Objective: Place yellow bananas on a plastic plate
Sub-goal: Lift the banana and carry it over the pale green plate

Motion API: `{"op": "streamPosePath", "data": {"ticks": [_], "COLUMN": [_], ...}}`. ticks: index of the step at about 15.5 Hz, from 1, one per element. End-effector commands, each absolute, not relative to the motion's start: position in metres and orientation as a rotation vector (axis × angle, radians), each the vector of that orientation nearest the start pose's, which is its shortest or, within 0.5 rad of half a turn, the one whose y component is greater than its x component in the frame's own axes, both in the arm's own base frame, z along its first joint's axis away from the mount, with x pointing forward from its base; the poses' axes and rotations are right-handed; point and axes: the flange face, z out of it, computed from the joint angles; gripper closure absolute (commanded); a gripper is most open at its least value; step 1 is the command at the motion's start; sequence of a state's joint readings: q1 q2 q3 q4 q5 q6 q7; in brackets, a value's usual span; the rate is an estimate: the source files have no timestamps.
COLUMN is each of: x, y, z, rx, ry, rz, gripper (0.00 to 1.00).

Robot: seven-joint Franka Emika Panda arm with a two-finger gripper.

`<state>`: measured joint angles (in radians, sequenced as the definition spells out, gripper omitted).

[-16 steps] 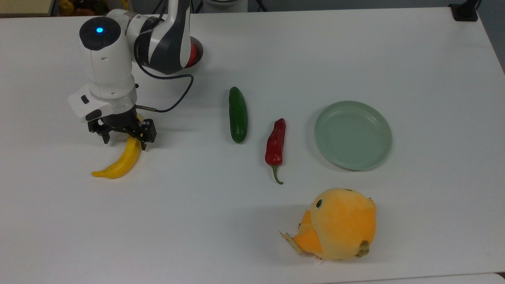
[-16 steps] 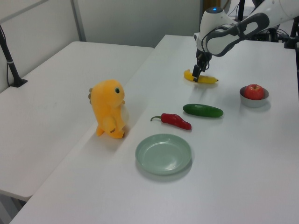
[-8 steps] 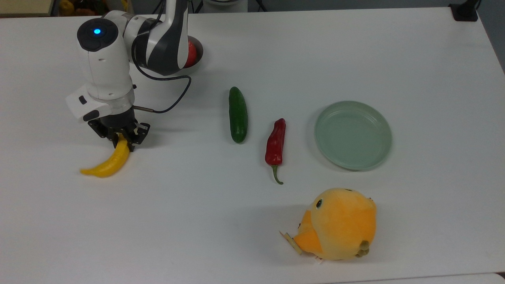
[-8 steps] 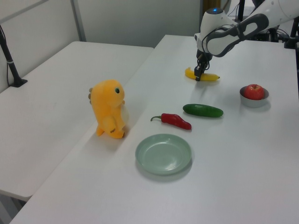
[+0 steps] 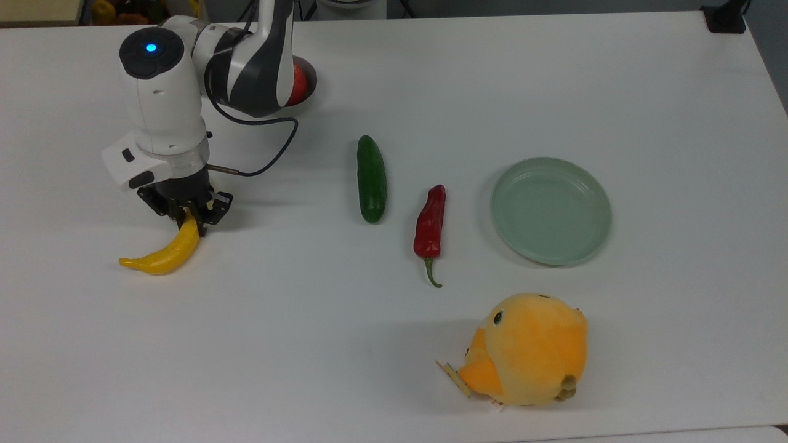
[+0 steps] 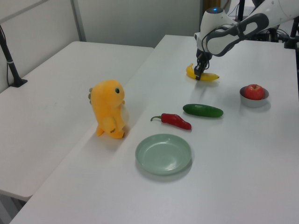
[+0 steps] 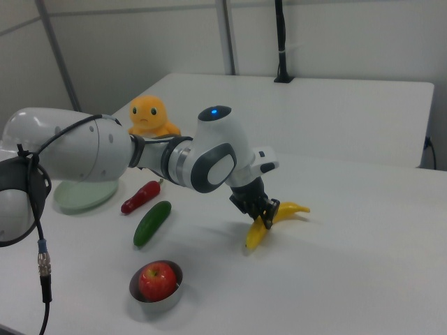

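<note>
The yellow banana (image 5: 165, 257) lies at the top view's left side of the white table, and my gripper (image 5: 191, 219) is shut on its middle. In the right view the banana (image 7: 285, 211) still lies on the table, held in the gripper (image 7: 265, 215). The left view has the banana (image 6: 208, 77) and gripper (image 6: 198, 74) at the far end of the table. The pale green plastic plate (image 5: 551, 212) stands bare far off toward the top view's right, near the front in the left view (image 6: 163, 154).
Between banana and plate lie a green cucumber (image 5: 372, 178) and a red chili (image 5: 430, 224). An orange-yellow plush dinosaur (image 5: 526, 351) sits near the table's front edge. A metal bowl (image 7: 157, 299) with a red apple (image 7: 158, 280) stands beside the arm.
The fingers have closed on the banana's middle. The gripper moved slightly to the top view's left, and the banana's free tip swung left with it.
</note>
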<state>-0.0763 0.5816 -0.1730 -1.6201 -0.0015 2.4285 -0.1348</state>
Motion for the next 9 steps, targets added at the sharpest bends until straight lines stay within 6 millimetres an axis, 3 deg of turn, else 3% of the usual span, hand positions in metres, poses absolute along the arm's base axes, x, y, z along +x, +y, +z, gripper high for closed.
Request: {"op": "streamPosePath", "data": {"ticks": [1,3,9], "x": [0.691,0.687,0.663], "y": [-0.146,-0.134,-0.050], "z": [0.363,0.388,0.469], "rx": [-3.221,-3.211,-3.146], "ry": [0.103,0.089,-0.054], "rz": [-0.444,-0.406,-0.295], "gripper": [0.84,0.84,0.84]}}
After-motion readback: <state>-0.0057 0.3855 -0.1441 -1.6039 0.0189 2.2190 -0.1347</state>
